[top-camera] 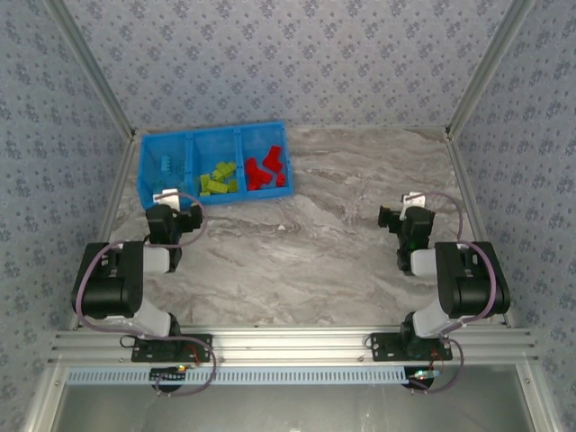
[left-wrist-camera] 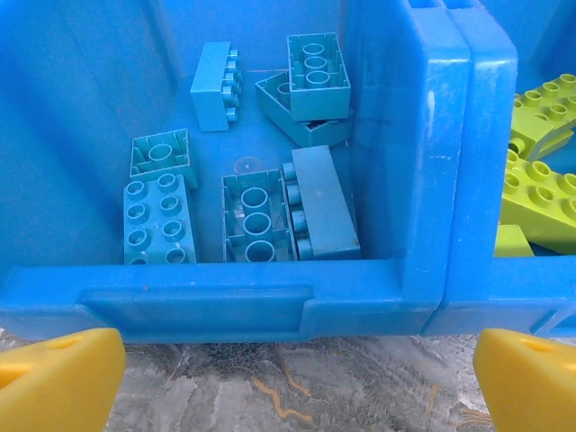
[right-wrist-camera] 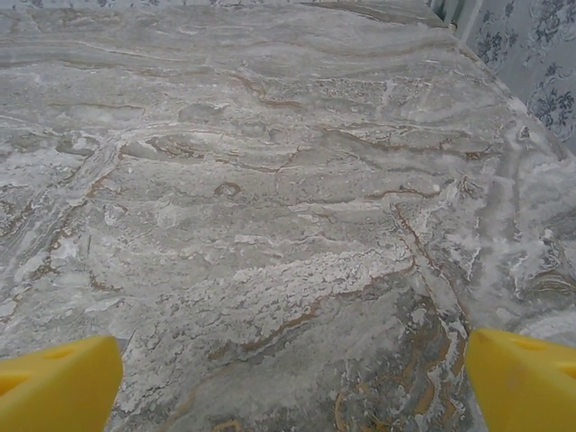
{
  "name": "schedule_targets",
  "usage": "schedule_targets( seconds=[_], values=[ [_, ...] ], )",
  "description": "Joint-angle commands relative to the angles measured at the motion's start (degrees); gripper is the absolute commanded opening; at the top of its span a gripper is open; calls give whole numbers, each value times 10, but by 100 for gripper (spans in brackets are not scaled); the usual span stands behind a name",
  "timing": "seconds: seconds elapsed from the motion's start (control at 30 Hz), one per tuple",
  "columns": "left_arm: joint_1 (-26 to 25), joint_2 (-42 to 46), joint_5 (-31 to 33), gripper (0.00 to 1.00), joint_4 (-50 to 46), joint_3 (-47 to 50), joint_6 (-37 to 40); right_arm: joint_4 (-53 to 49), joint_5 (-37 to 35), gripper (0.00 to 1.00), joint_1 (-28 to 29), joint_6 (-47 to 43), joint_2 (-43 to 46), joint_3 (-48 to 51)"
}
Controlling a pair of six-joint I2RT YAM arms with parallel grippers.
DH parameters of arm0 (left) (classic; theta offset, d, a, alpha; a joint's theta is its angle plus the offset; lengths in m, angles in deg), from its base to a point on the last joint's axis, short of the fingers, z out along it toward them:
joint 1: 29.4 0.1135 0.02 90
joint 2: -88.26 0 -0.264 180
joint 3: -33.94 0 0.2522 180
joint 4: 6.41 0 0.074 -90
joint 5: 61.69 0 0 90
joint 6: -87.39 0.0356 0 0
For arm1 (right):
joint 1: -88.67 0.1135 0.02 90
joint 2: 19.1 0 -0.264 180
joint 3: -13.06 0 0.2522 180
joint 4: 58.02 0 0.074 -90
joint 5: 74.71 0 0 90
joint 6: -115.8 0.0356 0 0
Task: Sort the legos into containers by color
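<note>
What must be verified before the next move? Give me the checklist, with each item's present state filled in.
1. Light blue legos alone in the left compartment of the tray: ok.
2. Lime green legos in the middle compartment: ok.
3. Red legos in the right compartment: ok.
4. Left claw open and holding nothing, at the tray's near wall: ok.
5. Right claw open and holding nothing, above the marble table: ok.
6. Wrong-coloured brick hidden under a pile: cannot tell.
</note>
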State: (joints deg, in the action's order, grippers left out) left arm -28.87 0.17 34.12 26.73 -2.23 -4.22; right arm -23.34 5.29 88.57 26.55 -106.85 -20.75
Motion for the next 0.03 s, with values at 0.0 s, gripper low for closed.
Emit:
schedule_targets(
  seconds=[0.0],
  values=[
    [-1,2,4,99,6,-7,-8,8,6,100,-5,-7,5,-7]
  ],
)
